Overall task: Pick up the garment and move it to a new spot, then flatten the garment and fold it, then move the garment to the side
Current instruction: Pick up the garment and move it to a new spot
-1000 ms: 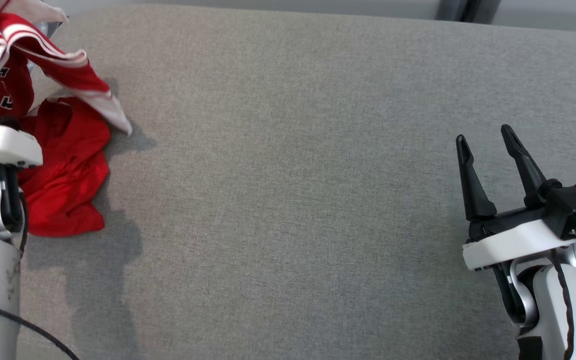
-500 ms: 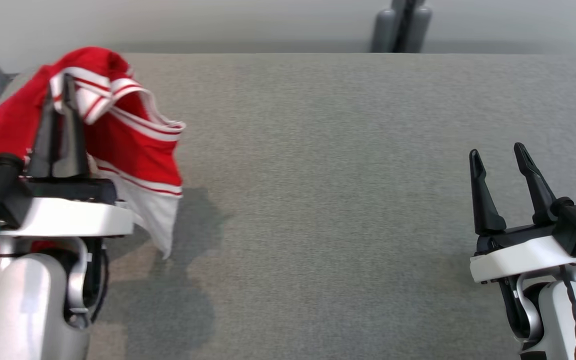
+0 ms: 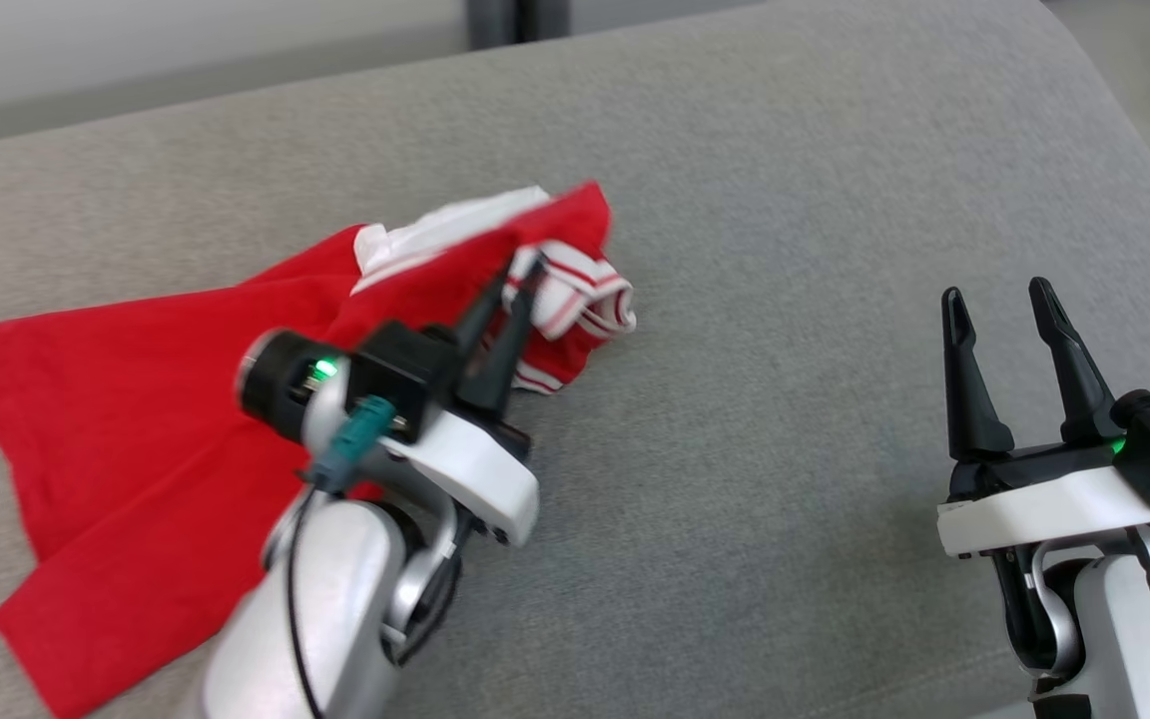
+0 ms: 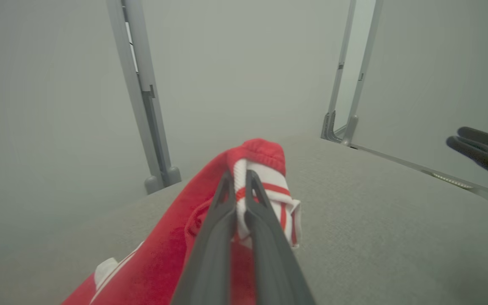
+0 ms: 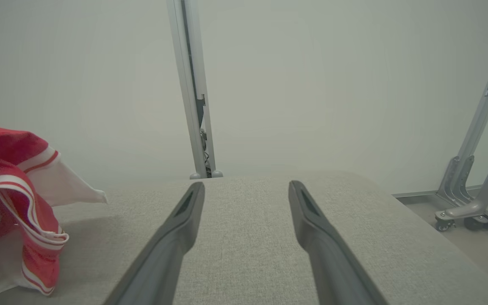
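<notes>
Okay, my left hand [image 3: 523, 268] is clamped on the garment [image 3: 136, 399]. The left wrist view shows the two dark fingers [image 4: 212, 245] pressed together with the white-and-red striped trim [image 3: 580, 300] squeezed between them. That pinched end is bunched up in a small red-capped lump at the fingertips. From there the rest of the red cloth trails away left and near, lying across the left half of the grey table [image 3: 785, 300], with one corner reaching toward the near left edge. A strip of white shows at the cloth's far edge, just left of the pinch. My right hand [image 3: 996, 292] is over the right side of the table, near me, spread wide with nothing between its fingers and well apart from the garment. Looking along it in the right wrist view, I see bare grey table ahead, the red bundle off to the left, a grey upright post [image 5: 193, 84] beyond the far edge, and a wheeled base [image 5: 464, 216] on the floor to the right.
</notes>
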Controlling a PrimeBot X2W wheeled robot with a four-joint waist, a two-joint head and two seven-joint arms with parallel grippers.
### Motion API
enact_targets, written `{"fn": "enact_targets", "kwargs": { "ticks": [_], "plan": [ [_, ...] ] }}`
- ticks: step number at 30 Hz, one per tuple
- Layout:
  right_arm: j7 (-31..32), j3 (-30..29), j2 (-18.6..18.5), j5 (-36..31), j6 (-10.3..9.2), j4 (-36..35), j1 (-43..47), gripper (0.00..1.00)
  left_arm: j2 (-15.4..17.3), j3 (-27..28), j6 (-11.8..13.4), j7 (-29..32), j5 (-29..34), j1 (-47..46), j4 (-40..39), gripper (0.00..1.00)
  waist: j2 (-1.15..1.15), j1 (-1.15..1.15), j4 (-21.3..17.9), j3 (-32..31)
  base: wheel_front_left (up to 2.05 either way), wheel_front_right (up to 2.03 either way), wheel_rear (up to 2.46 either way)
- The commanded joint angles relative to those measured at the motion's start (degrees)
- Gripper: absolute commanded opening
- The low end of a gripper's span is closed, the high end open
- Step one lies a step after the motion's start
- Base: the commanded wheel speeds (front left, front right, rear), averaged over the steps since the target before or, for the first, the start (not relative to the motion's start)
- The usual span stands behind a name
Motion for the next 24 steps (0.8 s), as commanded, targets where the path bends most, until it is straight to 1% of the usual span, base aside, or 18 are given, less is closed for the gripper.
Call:
{"fn": "enact_targets", "kwargs": {
  "ticks": [1, 2, 3, 7, 8, 9, 10, 11, 14, 15, 16, 17, 18, 19, 20, 24],
  "plan": [
    [-0.66, 0.0, -0.07, 0.69, -0.02, 0.3, -0.41, 1.0, -0.32, -1.22, -0.91, -0.15, -0.24, -0.94, 2.0, 0.0, 0.0, 0.0, -3.38, 3.1, 0.0, 0.0, 0.0],
    [-0.96, 0.02, -0.07, 1.1, -0.02, 0.51, -0.41, 1.0, -0.75, -2.29, -1.54, -0.21, -0.36, -1.11, 3.73, 0.0, 0.0, 0.0, -3.83, 3.58, 0.0, 0.0, 0.0],
    [-1.31, -0.05, -0.09, 1.92, -0.02, 0.93, -0.57, 1.0, -1.44, -4.51, -2.61, -0.43, -0.47, -1.41, 6.89, 0.0, 0.0, 0.0, -4.5, 4.44, 0.0, 0.0, 0.0],
    [-1.96, 0.11, -0.09, 3.17, -0.02, 1.95, -0.94, 1.0, -2.49, -7.85, -4.34, -0.67, -1.29, -1.72, 12.8, 0.0, 0.0, 0.0, -4.94, 5.64, 0.0, 0.0, 0.0],
    [-2.37, -0.18, -0.09, 3.88, -0.02, 3.31, -1.49, 1.0, -3.0, -10.25, -5.41, -2.06, -2.59, -2.52, 16.66, 0.89, 0.0, 0.0, -4.07, 5.95, 0.0, 0.0, 0.0],
    [-2.44, -0.37, -0.12, 3.83, -0.02, 3.56, -1.59, 1.0, -3.09, -10.53, -5.6, -2.57, -2.95, -2.55, 16.81, 1.0, 0.0, 0.0, -3.72, 5.83, 0.0, 0.0, 0.0],
    [-2.5, -1.37, -0.13, 2.51, -0.02, 4.2, -1.31, 1.0, -3.3, -10.95, -4.89, -6.17, -4.48, -1.83, 15.24, 1.0, 0.0, 0.0, -1.18, 3.56, 0.0, 0.0, 0.0],
    [-2.5, -1.55, -0.14, 2.21, -0.02, 4.17, -1.1, 1.0, -3.31, -10.75, -4.67, -6.64, -4.83, -1.44, 14.75, 1.0, 0.0, 0.0, -0.67, 3.04, 0.0, 0.0, 0.0],
    [-2.52, -2.14, -0.16, 0.97, -0.02, 4.0, 0.13, 1.0, -2.43, -7.69, -1.7, -9.97, -6.02, 0.47, 11.44, 1.0, 0.0, 0.0, 1.84, 0.18, 0.0, 0.0, 0.0],
    [-2.47, -2.26, -0.13, 0.46, -0.02, 3.93, 0.74, 1.0, -1.59, -5.77, -0.12, -10.76, -6.55, 1.31, 10.24, 1.0, 0.0, 0.0, 2.81, -0.86, 0.0, 0.0, 0.0],
    [-2.45, -2.3, -0.14, 0.2, -0.02, 3.83, 0.95, 1.0, -0.95, -4.52, 0.72, -11.28, -6.81, 1.65, 9.63, 1.0, 0.0, 0.0, 3.29, -1.3, 0.0, 0.0, 0.0],
    [-1.94, -2.56, -0.15, -0.41, -0.02, 3.4, 2.04, 1.0, 2.05, 0.65, 3.81, -12.65, -8.21, 3.78, 7.73, 1.0, 0.0, 0.0, 5.05, -2.87, 0.0, 0.0, 0.0],
    [-1.48, -2.61, -0.15, -0.69, -0.02, 3.09, 2.2, 1.0, 3.77, 3.32, 5.17, -13.08, -8.91, 4.96, 7.16, 1.0, 0.0, 0.0, 5.88, -3.44, 0.0, 0.0, 0.0],
    [-1.37, -2.6, -0.15, -0.67, -0.02, 2.92, 2.37, 1.0, 4.62, 4.48, 5.86, -13.24, -9.19, 5.55, 6.82, 1.0, 0.0, 0.0, 6.27, -3.76, 0.0, 0.0, 0.0],
    [-0.79, -2.58, -0.15, -1.2, -0.02, 2.65, 3.06, 1.0, 6.81, 7.73, 7.66, -13.81, -9.78, 7.73, 5.81, 1.0, 0.0, 0.0, 7.35, -4.61, 0.0, 0.0, 0.0],
    [0.12, -2.41, -0.15, -1.6, -0.02, 2.17, 3.44, 1.0, 8.99, 11.46, 9.1, -14.53, -10.91, 10.68, 4.83, 1.0, 0.0, 0.0, 8.52, -5.86, 0.0, 0.0, 0.0]
  ]
}}
